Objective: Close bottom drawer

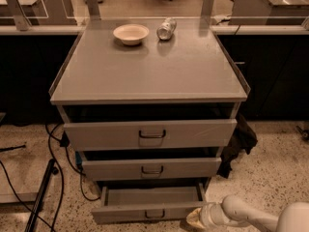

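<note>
Dim amber light, tool (196, 218) lower right

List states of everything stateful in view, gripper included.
bottom drawer: pulled out, open
middle drawer: seems slightly ajar
top drawer: seems slightly ajar
gripper: low, at bottom drawer's right front corner
bowl: upright, looks empty
can: lying on its side

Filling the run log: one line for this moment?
bottom drawer: pulled out | gripper: at its front's right end | closed: not yet
</note>
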Controlling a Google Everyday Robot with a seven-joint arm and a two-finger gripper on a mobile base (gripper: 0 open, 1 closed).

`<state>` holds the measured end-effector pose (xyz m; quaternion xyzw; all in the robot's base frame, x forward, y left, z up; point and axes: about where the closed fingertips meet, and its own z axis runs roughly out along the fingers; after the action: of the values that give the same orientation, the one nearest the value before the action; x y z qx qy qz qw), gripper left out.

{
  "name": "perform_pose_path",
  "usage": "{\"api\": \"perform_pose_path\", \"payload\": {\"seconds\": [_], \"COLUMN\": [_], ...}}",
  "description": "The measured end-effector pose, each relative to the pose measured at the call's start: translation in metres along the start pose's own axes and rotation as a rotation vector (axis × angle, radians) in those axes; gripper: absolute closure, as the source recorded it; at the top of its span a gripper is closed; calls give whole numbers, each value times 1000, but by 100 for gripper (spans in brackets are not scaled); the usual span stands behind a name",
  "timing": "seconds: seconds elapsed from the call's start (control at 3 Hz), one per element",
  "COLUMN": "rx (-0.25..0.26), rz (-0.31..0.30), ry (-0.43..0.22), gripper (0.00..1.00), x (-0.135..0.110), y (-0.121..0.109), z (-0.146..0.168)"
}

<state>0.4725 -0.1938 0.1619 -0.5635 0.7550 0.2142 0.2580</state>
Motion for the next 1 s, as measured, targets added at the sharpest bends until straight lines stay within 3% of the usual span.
{"api": "perform_pose_path", "payload": {"seconds": [1.0], "rx": [114], "rz": [-98], "ry": [-91], "gripper": [100], "x": [1], "y": [-19], "z": [21]}}
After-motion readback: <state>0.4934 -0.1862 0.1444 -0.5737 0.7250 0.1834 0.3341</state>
